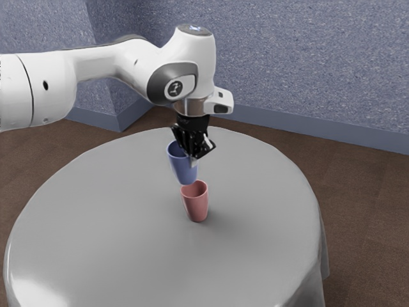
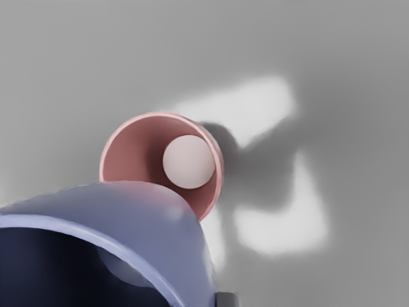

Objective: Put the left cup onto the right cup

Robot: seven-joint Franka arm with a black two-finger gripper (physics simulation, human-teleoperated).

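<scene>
Gripper [image 1: 192, 150] clamped on the blue cup's [image 1: 182, 167] rim. The cup hangs tilted just below it, off the table [image 1: 96, 243]. Its base is just over the upright pink cup [image 1: 195, 201], which stands near the table's middle.

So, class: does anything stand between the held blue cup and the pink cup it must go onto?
Nothing visible does. The blue cup, tilted in the jaws, hangs just above the pink cup, which stands upright on the grey table. The wrist view shows the pink cup's mouth open and empty.
</scene>
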